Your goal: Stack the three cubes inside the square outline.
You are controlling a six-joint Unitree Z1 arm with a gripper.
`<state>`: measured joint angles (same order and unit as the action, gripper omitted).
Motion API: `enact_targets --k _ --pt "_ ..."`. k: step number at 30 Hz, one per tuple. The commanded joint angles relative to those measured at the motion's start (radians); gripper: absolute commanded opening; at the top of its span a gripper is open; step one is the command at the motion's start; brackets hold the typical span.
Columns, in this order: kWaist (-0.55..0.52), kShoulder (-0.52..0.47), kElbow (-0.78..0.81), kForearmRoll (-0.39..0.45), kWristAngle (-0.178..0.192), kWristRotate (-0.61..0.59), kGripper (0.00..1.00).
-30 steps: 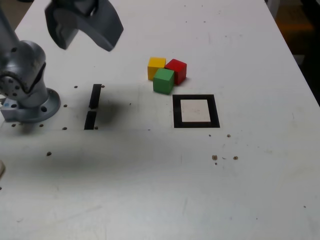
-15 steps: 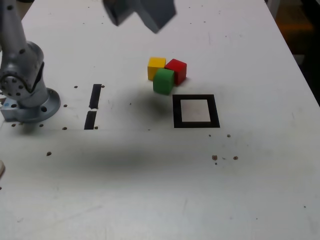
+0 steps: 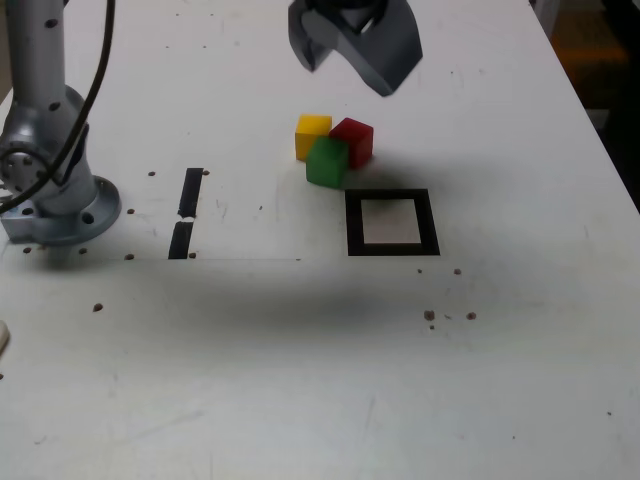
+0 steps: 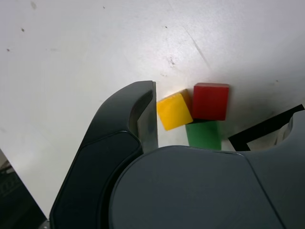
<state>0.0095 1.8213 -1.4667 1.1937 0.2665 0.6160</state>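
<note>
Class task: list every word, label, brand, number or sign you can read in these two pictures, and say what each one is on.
None: no readable text in either view.
The red cube, yellow cube and green cube have plain faces.
The square outline and black tape strips are unlettered marks.
The gripper and arm base show no label.
</note>
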Motion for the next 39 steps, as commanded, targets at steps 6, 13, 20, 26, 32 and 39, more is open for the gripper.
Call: enact_targets --k 6,13,20,26,32,39 --pt "0.022 0.07 -0.011 -0.004 0.054 0.055 1.0" --pt "0.025 0.151 0.006 -0.047 0.047 0.117 1.0" --pt "0.052 0.16 0.057 -0.158 -0.033 0.191 1.0" --pt "0.053 0.164 0.094 -0.219 -0.052 0.219 1.0" --pt "0.06 0.171 0.101 -0.261 -0.052 0.224 1.0" --pt "0.067 0.172 0.116 -0.318 -0.036 0.226 0.99"
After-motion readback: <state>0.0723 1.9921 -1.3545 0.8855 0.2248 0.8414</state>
